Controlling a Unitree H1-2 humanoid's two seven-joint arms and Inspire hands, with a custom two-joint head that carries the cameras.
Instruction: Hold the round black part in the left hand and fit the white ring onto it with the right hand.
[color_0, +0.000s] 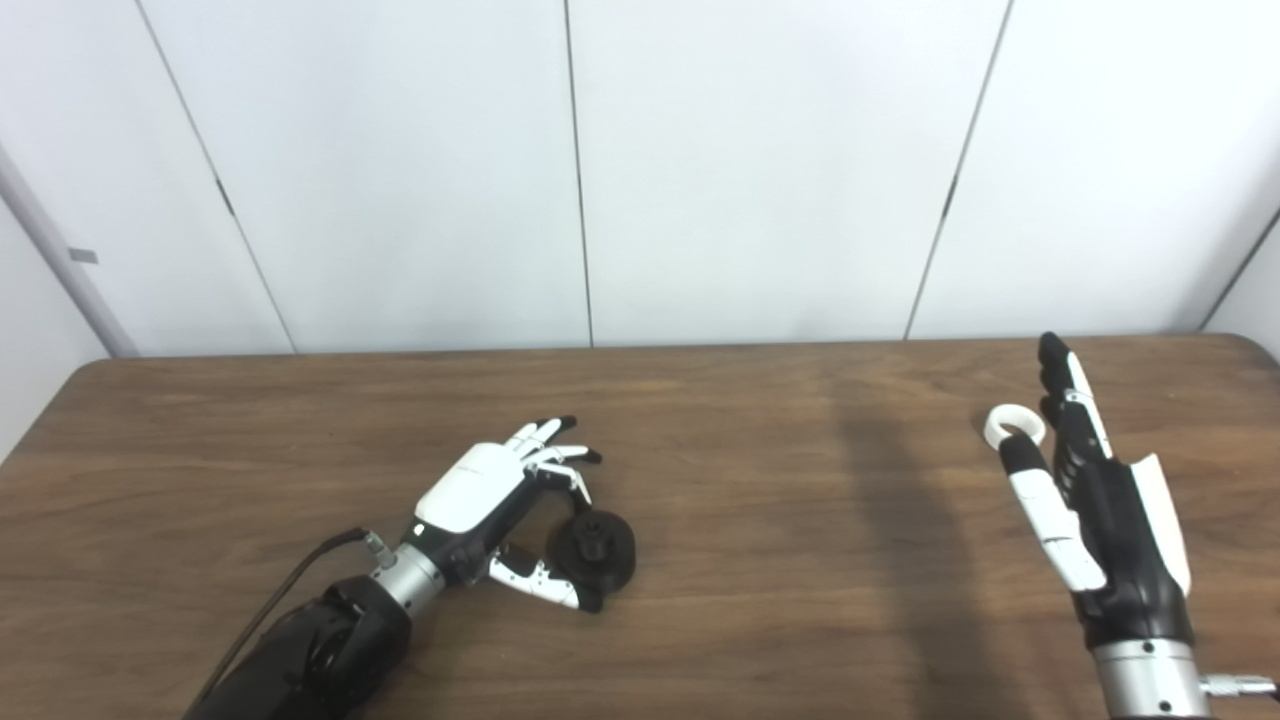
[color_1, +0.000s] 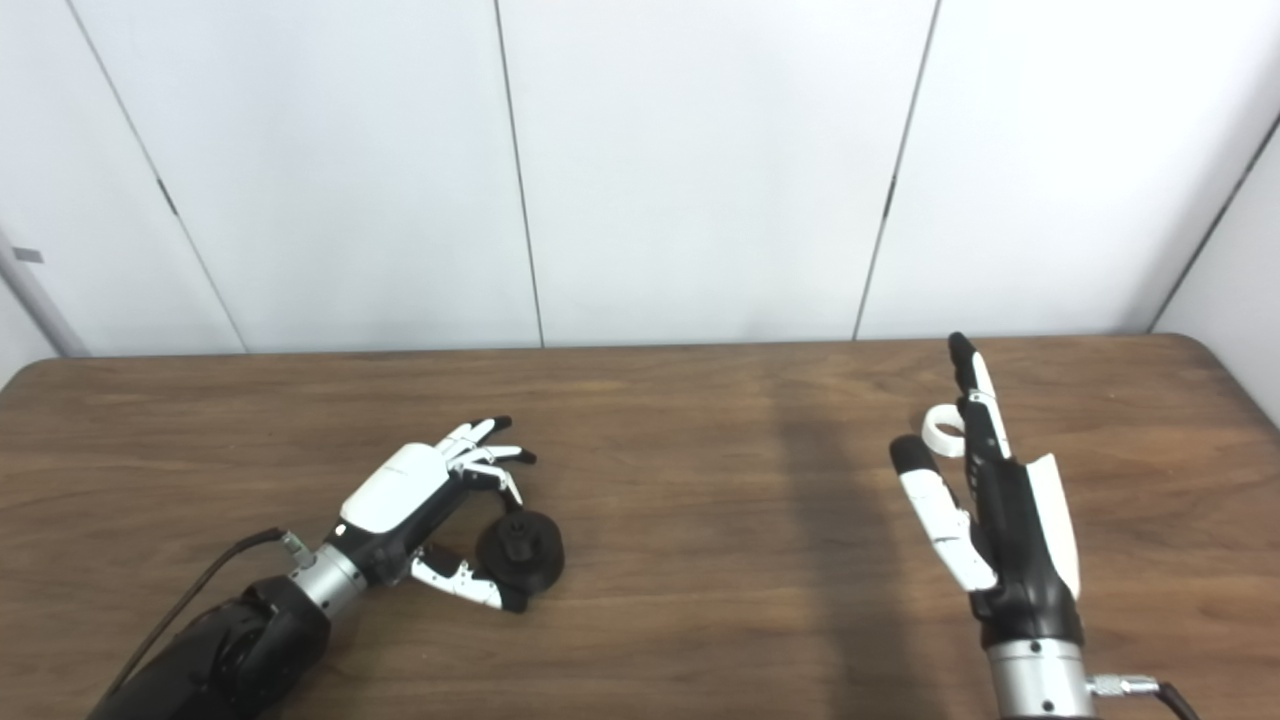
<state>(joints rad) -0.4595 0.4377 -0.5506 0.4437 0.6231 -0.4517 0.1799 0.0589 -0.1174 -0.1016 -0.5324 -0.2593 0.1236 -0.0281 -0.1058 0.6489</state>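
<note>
Presently, the left hand (color_0: 500, 500) lies low on the wooden counter (color_0: 760, 480) in the lower left of the frame, its fingers (color_0: 555, 455) curled over the far side of the round black part (color_0: 597, 547) and its thumb reaching along the near side. The part sits on the counter between them, at the lower centre-left; thumb tip and fingers appear to touch its rim, though a firm clamp cannot be confirmed from either view.

The right hand (color_1: 1000, 530) stands upright at the right side of the frame, fingers extended toward the top of the picture and thumb spread away to the left, holding nothing. The white ring (color_0: 1014, 426) lies on the counter just beyond the thumb tip, beside the fingers; whether it touches them cannot be told.

Both task items are well apart, at opposite sides of the counter. A plain white panelled wall (color_0: 640, 170) fills the upper half.
</note>
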